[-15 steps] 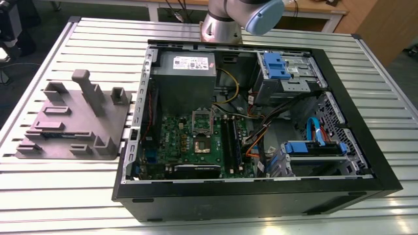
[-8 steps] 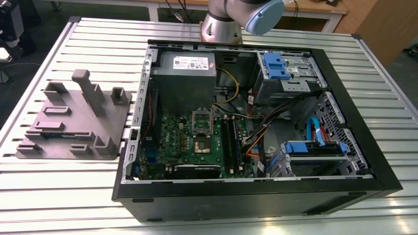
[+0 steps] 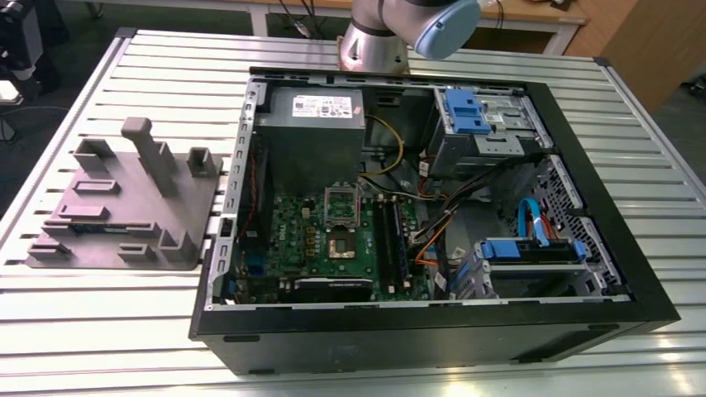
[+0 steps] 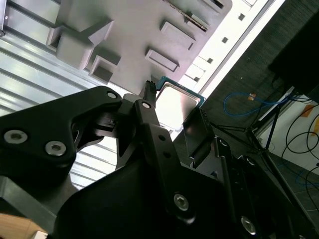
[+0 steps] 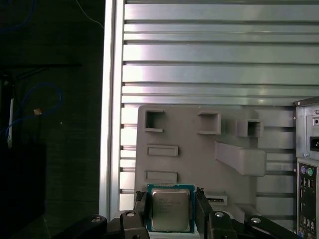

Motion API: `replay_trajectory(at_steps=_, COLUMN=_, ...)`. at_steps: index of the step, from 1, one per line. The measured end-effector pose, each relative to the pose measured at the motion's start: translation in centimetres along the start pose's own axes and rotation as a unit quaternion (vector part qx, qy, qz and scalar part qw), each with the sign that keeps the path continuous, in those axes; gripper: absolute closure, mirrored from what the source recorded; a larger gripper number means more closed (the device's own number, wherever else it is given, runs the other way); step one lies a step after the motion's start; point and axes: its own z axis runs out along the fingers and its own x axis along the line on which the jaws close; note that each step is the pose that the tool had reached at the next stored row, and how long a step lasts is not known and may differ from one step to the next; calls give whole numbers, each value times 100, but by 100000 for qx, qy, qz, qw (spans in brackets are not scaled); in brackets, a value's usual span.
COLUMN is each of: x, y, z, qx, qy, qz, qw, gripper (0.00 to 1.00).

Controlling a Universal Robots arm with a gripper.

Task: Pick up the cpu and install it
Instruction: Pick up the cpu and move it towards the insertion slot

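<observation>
The cpu (image 5: 170, 208), a flat square chip with a silver metal top and a thin teal rim, sits between the two black fingers of my gripper (image 5: 171, 211), which is shut on its opposite edges. It hangs well above the grey plastic tray (image 5: 199, 164). In the second wrist view the cpu (image 4: 177, 102) shows past the fingers (image 4: 149, 99), with the tray (image 4: 134, 35) behind it. In the exterior view the open socket (image 3: 343, 241) lies on the green motherboard (image 3: 303, 240) inside the computer case (image 3: 617, 273).
The tray (image 3: 121, 207) with its upright blocks stands on the slatted metal table (image 3: 132, 83), at the exterior view's left of the case. The arm (image 3: 386, 37) rises at the back. Cables, drive bays and a power supply (image 3: 314, 112) crowd the case around the motherboard.
</observation>
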Motion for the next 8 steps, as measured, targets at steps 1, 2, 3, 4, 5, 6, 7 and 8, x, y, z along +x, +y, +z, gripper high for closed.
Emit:
replay_trajectory(at_steps=1, x=-2, y=0, z=-1, qx=4, qy=2, qz=-1, qw=100000, gripper=53)
replay_trajectory(at_steps=2, x=-5, y=0, z=-1, qx=5, qy=2, qz=-3, qw=100000, gripper=53)
replay_trajectory(at_steps=3, x=-6, y=0, z=-1, qx=4, qy=2, qz=0, qw=100000, gripper=53)
replay_trajectory(at_steps=4, x=-19, y=0, z=-1, qx=2, qy=2, qz=-1, qw=100000, gripper=53)
replay_trajectory(at_steps=5, x=-29, y=0, z=-1, qx=3, qy=1, qz=-2, qw=100000, gripper=53)
replay_trajectory(at_steps=6, x=-30, y=0, z=-1, qx=2, qy=2, qz=-1, qw=100000, gripper=53)
replay_trajectory(at_steps=7, x=-30, y=0, z=-1, qx=2, qy=-1, qz=-1, qw=100000, gripper=53)
replay_trajectory(at_steps=8, x=-33, y=0, z=-1, qx=2, qy=0, qz=-2, qw=100000, gripper=53)
